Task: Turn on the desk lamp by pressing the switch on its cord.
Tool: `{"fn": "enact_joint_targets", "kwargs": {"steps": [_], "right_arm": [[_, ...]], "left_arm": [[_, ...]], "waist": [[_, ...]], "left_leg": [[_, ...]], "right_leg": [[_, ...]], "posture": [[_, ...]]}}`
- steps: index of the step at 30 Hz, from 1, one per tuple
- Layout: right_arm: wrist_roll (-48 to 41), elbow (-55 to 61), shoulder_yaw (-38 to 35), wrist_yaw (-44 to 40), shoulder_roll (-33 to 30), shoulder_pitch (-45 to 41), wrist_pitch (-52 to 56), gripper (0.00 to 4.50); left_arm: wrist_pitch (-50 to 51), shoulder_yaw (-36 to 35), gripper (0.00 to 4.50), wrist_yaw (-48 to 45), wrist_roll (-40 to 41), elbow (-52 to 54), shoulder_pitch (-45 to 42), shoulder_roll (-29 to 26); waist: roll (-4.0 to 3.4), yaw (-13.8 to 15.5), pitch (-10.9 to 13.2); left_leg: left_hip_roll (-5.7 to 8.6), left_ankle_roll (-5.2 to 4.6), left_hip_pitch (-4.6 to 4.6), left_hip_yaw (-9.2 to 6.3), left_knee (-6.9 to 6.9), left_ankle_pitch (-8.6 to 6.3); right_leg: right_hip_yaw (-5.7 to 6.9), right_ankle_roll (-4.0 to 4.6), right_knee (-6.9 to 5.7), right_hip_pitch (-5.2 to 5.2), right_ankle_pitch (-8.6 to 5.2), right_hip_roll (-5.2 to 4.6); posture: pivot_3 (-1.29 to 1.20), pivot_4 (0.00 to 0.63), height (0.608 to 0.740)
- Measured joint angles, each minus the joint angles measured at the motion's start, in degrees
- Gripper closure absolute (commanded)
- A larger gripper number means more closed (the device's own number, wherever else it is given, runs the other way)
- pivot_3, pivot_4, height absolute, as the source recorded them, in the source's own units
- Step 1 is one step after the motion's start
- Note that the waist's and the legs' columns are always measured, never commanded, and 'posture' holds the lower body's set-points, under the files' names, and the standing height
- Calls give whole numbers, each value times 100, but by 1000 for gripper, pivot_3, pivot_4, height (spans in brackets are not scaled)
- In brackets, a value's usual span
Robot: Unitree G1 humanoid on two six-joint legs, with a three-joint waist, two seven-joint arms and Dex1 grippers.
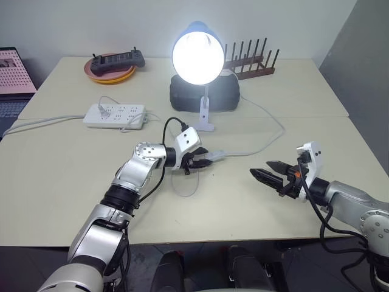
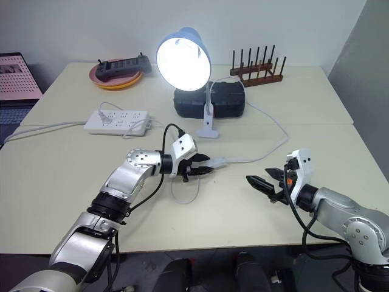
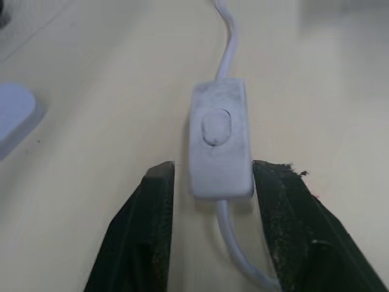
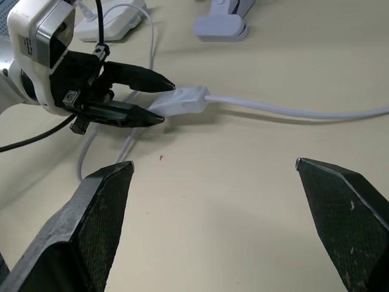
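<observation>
- Fingers of the left gripper (image 1: 203,161) stand a little apart, one on each side of the switch (image 3: 219,140), near the middle of the left eye view. From the left wrist view there is a thin gap on the left side only, so I judge they are not squeezing it. Fingers of the right gripper (image 1: 267,173) are wide open and hold nothing, at the lower right of that view.
- Biggest thing first: the table (image 1: 73,182) fills most of the frame, and nothing looks ready to fall off it.
- Next, the desk lamp (image 1: 197,55) stands at the upper middle and its bulb glows bright, so the job looks done. The big risk is a second press, which would turn the light off again.
- Then the power strip (image 1: 115,115) sits at the upper left, well apart from both grippers. A hard tug could still reach its plug, I think.
- After that, the cord (image 1: 267,118) runs from the lamp around to the switch. If the left fingers catch it as they pull away, the lamp could tip or slide.
- Smallest, the switch lies flat on the table between the left fingers. A bump from either finger could flip or drag it.
</observation>
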State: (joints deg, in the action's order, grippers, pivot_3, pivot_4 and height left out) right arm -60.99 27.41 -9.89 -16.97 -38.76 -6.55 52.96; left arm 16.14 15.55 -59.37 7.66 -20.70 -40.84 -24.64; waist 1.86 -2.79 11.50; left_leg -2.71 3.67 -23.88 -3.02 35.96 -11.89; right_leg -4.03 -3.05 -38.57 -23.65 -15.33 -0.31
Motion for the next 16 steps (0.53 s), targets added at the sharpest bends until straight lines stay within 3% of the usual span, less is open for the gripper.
{"fn": "enact_joint_targets", "kwargs": {"steps": [7,13,16], "right_arm": [[179,-131,6,-416,-47,-265,-10,0],[396,-316,54,-958,-338,-460,-8,0],[403,-500,97,-1499,-631,-659,13,0]], "left_arm": [[1269,-1041,32,-371,992,1612,649,-1065],[1868,-1920,32,17,1274,2253,1415,-1607],[2348,-2869,32,314,1507,2855,2517,-1939]], "waist": [[-3,-54,2],[1,46,3],[0,-35,4]], "left_leg": [[-4,0,2,1,-5,0],[-1,1,0,-1,5,0],[-5,1,2,11,-1,-1]], "right_leg": [[-1,2,-15,-12,-1,1],[4,2,-14,-9,-1,-4],[-4,3,-12,-12,-2,-6]], "posture": [[0,150,740],[0,150,740],[0,150,740]]}}
